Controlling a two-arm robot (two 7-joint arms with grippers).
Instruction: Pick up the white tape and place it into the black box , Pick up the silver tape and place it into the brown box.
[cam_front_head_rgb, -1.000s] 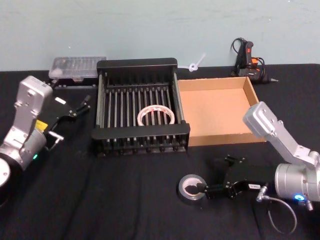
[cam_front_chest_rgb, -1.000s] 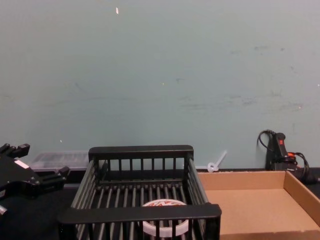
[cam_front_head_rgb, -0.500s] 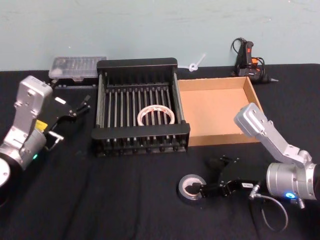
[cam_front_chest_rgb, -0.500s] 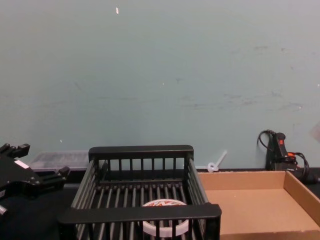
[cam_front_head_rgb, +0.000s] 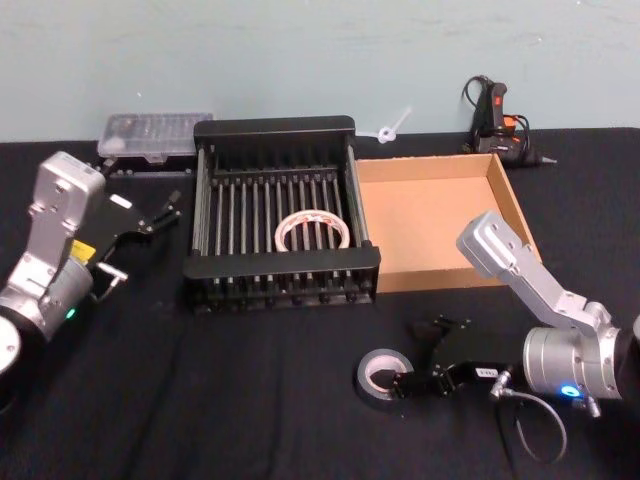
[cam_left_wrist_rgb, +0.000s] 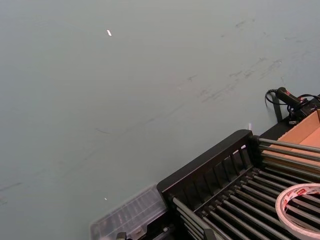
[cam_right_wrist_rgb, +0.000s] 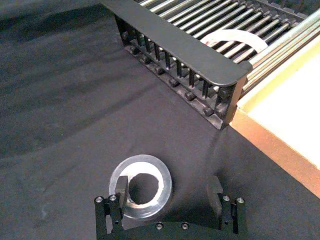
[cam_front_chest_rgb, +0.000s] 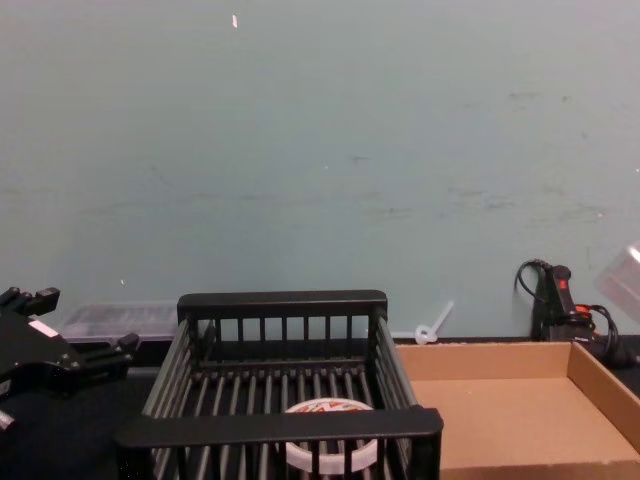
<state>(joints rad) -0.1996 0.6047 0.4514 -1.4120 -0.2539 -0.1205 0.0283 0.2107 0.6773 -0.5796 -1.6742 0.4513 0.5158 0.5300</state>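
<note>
Silver tape (cam_front_head_rgb: 381, 373), a thick dull grey roll, lies flat on the black counter (cam_front_head_rgb: 250, 400) at 5 o'clock of the black slatted crate (cam_front_head_rgb: 205, 200). Right end effector (cam_right_wrist_rgb: 169, 196), fingers spread, has one finger (cam_right_wrist_rgb: 121, 186) in the hole; an off-centre pinch could slip. Left end effector (cam_front_head_rgb: 160, 212) is idle at the crate's 9 o'clock.

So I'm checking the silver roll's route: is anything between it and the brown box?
Nothing visible. The silver tape lies on bare black cloth, the open right pincer at it, one finger in its hole; the brown box sits beyond, open-topped.
</note>
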